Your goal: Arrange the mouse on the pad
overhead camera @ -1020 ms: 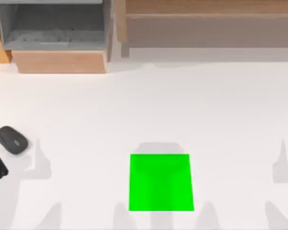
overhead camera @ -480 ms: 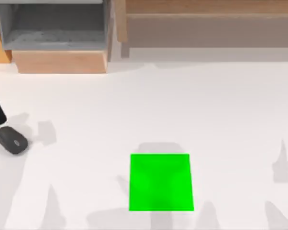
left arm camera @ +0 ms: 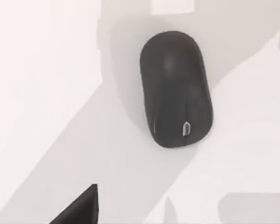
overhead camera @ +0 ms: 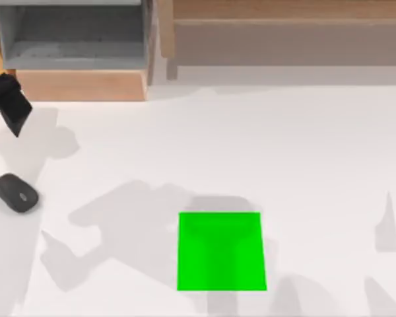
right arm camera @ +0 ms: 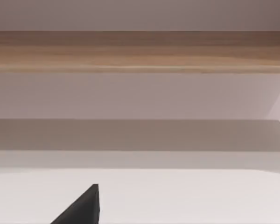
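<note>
The mouse sits at the far left of the table, well apart from the pad, so the left gripper, whose opening I cannot tell, should drop straight over its middle.

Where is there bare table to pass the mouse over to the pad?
Bare white table lies between the mouse at the left edge and the pad; right of the pad is bare too. The left gripper crowds the left edge near the wooden shelf.

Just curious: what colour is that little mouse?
Dark grey mouse, with a lighter scroll-wheel mark; the left wrist view shows it best.
</note>
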